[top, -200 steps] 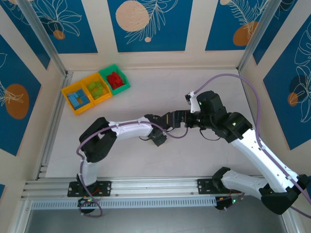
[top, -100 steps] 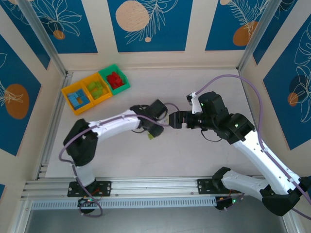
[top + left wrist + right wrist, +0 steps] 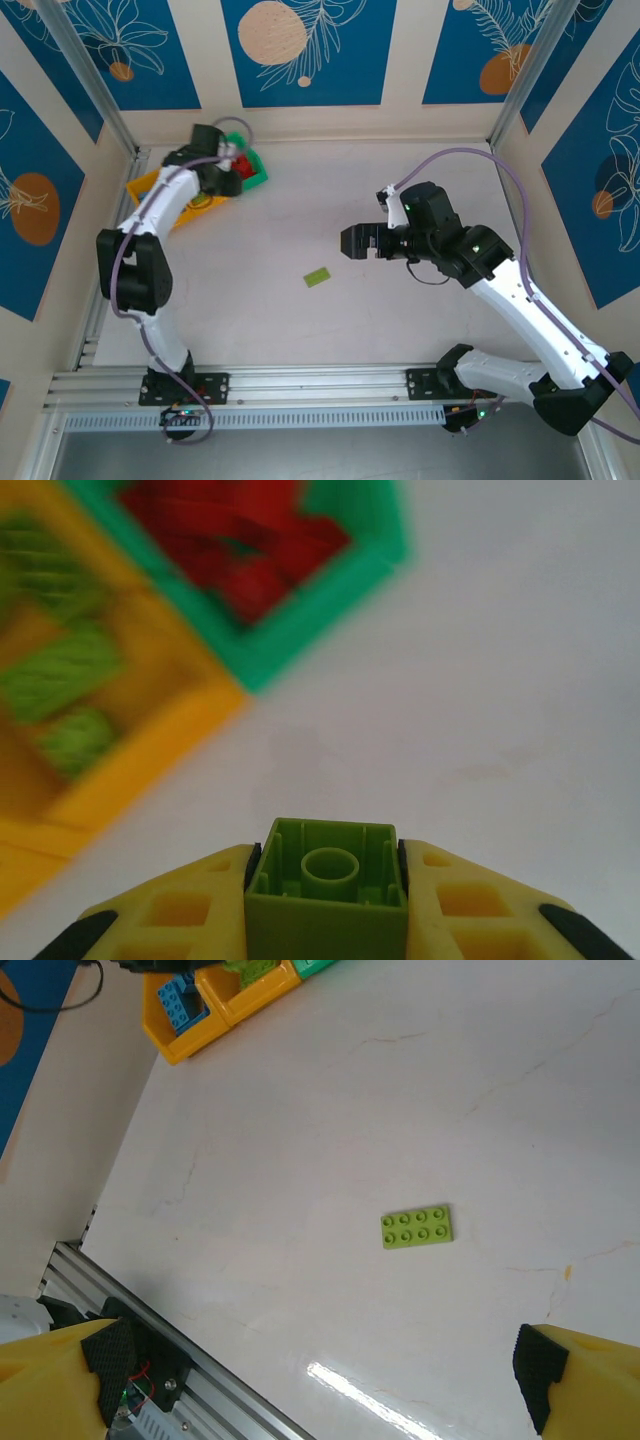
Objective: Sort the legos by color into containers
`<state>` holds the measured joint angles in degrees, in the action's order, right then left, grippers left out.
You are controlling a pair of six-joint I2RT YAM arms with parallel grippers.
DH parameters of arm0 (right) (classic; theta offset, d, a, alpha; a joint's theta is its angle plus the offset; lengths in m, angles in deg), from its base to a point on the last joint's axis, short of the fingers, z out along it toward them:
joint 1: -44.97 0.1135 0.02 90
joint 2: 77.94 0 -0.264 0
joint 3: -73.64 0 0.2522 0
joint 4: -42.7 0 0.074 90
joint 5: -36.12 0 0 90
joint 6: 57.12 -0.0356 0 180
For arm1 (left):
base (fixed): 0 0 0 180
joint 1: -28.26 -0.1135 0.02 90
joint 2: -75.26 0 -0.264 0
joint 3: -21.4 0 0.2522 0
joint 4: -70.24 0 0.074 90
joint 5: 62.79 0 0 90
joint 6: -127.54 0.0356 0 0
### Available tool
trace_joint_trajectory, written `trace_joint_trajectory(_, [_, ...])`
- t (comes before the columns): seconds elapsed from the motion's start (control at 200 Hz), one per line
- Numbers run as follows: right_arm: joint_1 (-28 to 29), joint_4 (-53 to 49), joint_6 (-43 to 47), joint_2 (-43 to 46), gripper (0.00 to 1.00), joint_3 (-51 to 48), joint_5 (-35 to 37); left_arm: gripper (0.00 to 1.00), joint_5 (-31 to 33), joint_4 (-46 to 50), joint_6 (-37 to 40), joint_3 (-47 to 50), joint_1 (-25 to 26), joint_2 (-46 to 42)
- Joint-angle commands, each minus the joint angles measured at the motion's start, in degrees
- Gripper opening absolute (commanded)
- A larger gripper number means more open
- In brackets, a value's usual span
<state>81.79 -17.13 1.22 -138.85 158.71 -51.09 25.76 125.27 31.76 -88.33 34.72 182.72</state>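
Grips a lime green brick [image 3: 326, 870] tight in the left gripper [image 3: 325, 895], hollow underside to the wrist camera, one round tube inside. Hangs up by the containers [image 3: 185, 1048], just off the green bin [image 3: 300, 645] of red legos [image 3: 240, 550], beside the orange-yellow bin [image 3: 150, 745] with lime ones [image 3: 55, 675]. Mid-table, flat lime plate [image 3: 417, 1227], eight studs in two rows, lying alone ahead of the right gripper [image 3: 352, 242]. Jaws spread wide there, nothing between them, plate untouched.
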Motion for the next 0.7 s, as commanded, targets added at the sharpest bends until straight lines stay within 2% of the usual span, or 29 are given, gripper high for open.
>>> trace_joint_trajectory(0.0, [-0.3,0.6,0.6,0.2,1.0,1.6,-1.1,0.29,0.9,3.4,-3.2,-5.1,-5.5,3.3])
trace_joint_trajectory(0.07, [-0.3,0.6,0.5,0.3,0.99,1.3,-1.0,0.29,2.3,4.0,-3.9,-8.3,-8.6,5.4])
trace_joint_trajectory(0.165, [-0.4,0.7,0.7,0.2,1.0,1.5,-1.1,0.29,1.0,4.9,-4.3,-13.7,-11.9,9.3])
trace_joint_trajectory(0.305, [-0.5,1.3,1.0,-0.4,1.0,1.4,-1.3,0.32,-2.3,5.0,-3.4,-21.5,-12.6,15.5])
trace_joint_trajectory(0.35, [-0.5,1.3,1.0,-0.8,0.99,1.6,-1.7,0.38,-2.7,5.9,-3.4,-24.9,-12.7,18.0])
trace_joint_trajectory(0.455, [-0.4,-0.2,0.9,-1.6,1.0,3.4,-2.4,0.59,-3.1,11.1,-2.8,-32.9,-12.5,22.3])
trace_joint_trajectory(0.575, [-0.4,-0.6,0.4,-0.8,1.0,3.6,-1.2,0.64,-5.0,9.4,-3.2,-29.5,-12.2,17.6])
trace_joint_trajectory(0.695, [-0.4,0.2,0.2,-1.0,1.0,3.2,-1.4,0.63,-9.6,4.6,-5.7,-19.2,-10.9,7.7])
